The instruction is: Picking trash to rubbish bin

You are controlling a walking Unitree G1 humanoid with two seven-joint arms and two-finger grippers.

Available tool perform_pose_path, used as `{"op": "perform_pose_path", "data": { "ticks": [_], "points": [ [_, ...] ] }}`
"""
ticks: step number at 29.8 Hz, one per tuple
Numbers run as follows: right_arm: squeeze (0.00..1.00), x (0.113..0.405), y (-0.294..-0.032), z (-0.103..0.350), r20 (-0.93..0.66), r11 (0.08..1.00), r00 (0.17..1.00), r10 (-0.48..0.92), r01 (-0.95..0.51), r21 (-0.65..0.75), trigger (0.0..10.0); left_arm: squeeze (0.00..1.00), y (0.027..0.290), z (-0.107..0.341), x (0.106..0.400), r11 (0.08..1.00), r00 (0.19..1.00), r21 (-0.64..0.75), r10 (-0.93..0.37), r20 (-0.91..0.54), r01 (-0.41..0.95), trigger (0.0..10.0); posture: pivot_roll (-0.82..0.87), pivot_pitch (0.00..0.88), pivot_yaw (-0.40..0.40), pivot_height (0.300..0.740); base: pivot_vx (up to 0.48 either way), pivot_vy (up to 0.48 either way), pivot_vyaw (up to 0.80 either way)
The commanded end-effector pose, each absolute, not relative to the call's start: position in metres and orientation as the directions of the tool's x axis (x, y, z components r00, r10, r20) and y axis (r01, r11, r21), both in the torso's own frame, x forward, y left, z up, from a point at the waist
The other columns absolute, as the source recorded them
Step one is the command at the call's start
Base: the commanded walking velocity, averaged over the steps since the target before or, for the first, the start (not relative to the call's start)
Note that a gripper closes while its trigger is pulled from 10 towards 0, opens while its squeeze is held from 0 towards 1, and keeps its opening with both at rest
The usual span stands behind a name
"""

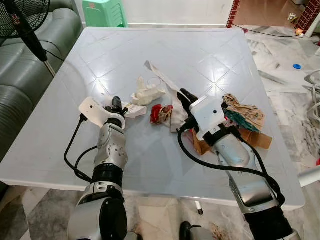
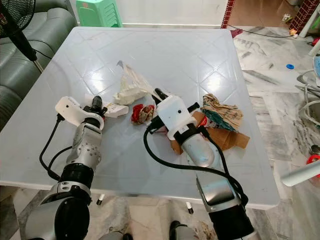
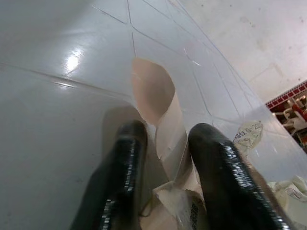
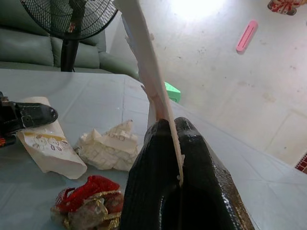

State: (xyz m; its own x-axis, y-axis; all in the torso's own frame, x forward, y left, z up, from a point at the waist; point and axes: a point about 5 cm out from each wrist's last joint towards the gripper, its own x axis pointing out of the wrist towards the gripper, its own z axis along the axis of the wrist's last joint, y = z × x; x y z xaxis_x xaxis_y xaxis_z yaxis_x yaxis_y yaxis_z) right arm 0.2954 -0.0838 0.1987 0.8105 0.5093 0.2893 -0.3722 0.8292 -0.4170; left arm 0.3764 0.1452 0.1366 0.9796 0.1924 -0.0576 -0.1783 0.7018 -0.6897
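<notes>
Because the trash lies strewn over the middle of the table point(image 1: 150, 165), both arms reach in across its near edge, each gripper working its own piece; no bin is visible here, so the carry must lead off the table, I judge. Just right of the right gripper point(image 1: 184, 95) sits the largest heap, brown paper and cardboard point(image 1: 250, 125), half under that arm's forearm and probably left for later. The right gripper is pinched tight on a long white strip point(image 4: 144, 62), which rises stiffly past the fingertips; the fingers point(image 4: 192, 158) meet with only the strip between them, a hold that suits something so thin and limp. Ahead of the left gripper point(image 1: 118, 102), between the two grippers, lies a crumpled white wrapper point(image 1: 147, 94), untouched. The left gripper straddles a pale curled paper point(image 3: 165, 115), its two fingers point(image 3: 225, 172) set apart on either side and low against the table; the paper runs between them, yet whether they press it I cannot tell, so it looks spread rather than closed. Smallest, a red foil scrap point(image 4: 88, 196) rests just left of the right gripper, near its knuckle, free of both.
</notes>
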Motion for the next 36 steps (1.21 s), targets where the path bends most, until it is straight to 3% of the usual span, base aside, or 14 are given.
{"op": "perform_pose_path", "data": {
  "ticks": [1, 5, 9, 17, 20, 28, 34, 35, 36],
  "points": [
    [0.0, 0.296, -0.08, 0.199, 0.289, 0.819, 0.8, 0.526, -0.384, -0.426, 0.0, 0.0, 0.152, 0.144, 0.377, 0.707, 0.975, -0.688, 0.221, -0.01, -0.167, 0.0, -0.13, 0.136, 0.013, 0.74, 0.0, 0.0, 0.0],
    [0.0, 0.297, -0.079, 0.199, 0.29, 0.819, 0.799, 0.526, -0.385, -0.426, 0.0, 0.0, 0.155, 0.148, 0.376, 0.71, 0.973, -0.687, 0.23, 0.015, -0.157, 0.0, -0.12, 0.133, 0.013, 0.74, 0.0, 0.0, 0.0],
    [0.0, 0.298, -0.078, 0.199, 0.295, 0.821, 0.798, 0.526, -0.384, -0.423, 0.0, 0.0, 0.16, 0.16, 0.372, 0.777, 0.968, -0.62, 0.226, 0.112, -0.109, 0.0, -0.11, 0.126, 0.016, 0.74, 0.0, 0.0, 0.0],
    [0.0, 0.301, -0.075, 0.199, 0.304, 0.824, 0.796, 0.524, -0.383, -0.417, 0.0, 0.0, 0.166, 0.175, 0.361, 0.903, 0.946, -0.419, 0.214, 0.242, -0.097, 0.0, -0.09, 0.116, 0.02, 0.74, 0.0, 0.0, 0.0],
    [0.0, 0.303, -0.073, 0.2, 0.311, 0.827, 0.794, 0.522, -0.382, -0.413, 0.0, 0.0, 0.164, 0.184, 0.347, 0.967, 0.932, -0.245, 0.15, 0.33, -0.069, 0.0, -0.07, 0.11, 0.021, 0.74, 0.0, 0.0, 0.0],
    [0.0, 0.307, -0.071, 0.199, 0.322, 0.832, 0.793, 0.518, -0.38, -0.403, 0.0, 0.0, 0.142, 0.168, 0.316, 0.989, 0.961, -0.15, 0.037, 0.272, 0.004, 0.0, -0.02, 0.096, 0.012, 0.74, 0.0, 0.0, 0.0],
    [0.0, 0.314, -0.072, 0.201, 0.335, 0.855, 0.81, 0.481, -0.347, -0.386, 0.0, 0.0, 0.136, 0.159, 0.3, 0.993, 0.982, -0.116, 0.049, 0.182, -0.029, 0.0, 0.01, 0.092, -0.002, 0.74, 0.0, 0.0, 0.0],
    [0.0, 0.316, -0.074, 0.201, 0.335, 0.865, 0.822, 0.46, -0.33, -0.378, 0.0, 0.0, 0.136, 0.159, 0.299, 0.994, 0.983, -0.106, 0.05, 0.176, -0.031, 0.4, 0.01, 0.089, -0.005, 0.74, 0.0, 0.0, 0.0],
    [0.0, 0.318, -0.077, 0.2, 0.335, 0.876, 0.834, 0.438, -0.313, -0.367, 0.0, 0.0, 0.136, 0.158, 0.298, 0.995, 0.984, -0.101, 0.039, 0.172, -0.022, 2.2, 0.01, 0.087, -0.008, 0.74, 0.0, 0.0, 0.0]
  ]
}}
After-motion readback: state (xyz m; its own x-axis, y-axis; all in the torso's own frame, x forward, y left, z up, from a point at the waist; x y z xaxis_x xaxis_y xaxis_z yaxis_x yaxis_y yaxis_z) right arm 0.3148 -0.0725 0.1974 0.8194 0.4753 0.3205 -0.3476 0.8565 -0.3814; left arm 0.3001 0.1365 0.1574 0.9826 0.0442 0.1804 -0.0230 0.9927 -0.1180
